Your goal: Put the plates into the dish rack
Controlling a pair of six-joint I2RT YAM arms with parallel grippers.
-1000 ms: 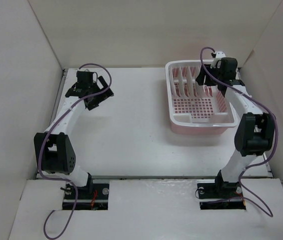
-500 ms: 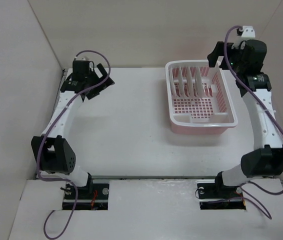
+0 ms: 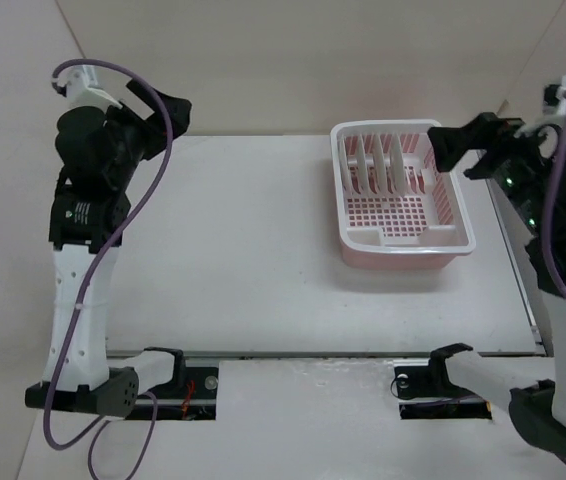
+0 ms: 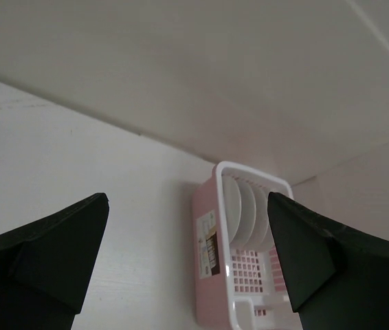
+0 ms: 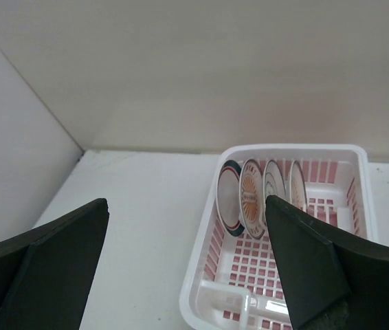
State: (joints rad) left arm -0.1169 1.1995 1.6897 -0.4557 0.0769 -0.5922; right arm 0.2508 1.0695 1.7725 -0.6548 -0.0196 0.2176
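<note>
The pink dish rack [image 3: 404, 246] with a white rim stands at the far right of the table. Several plates [image 3: 367, 166] stand upright on edge between its pegs at the far end. In the right wrist view one plate shows a dark rim and another an orange pattern in the rack [image 5: 199, 278]. In the left wrist view the plates [image 4: 240, 210] show their white backs in the rack [image 4: 203, 227]. My left gripper [image 3: 161, 105] is open and empty, raised high at the far left. My right gripper [image 3: 468, 150] is open and empty, raised beside the rack's right side.
White walls enclose the table on the left, back and right. The white tabletop [image 3: 243, 250] lies between the arms. Both arm bases sit at the near edge.
Both arms have lifted up and away from the table. The right gripper has drawn back from the rack's far end to the right. The left gripper has risen at the far left.
</note>
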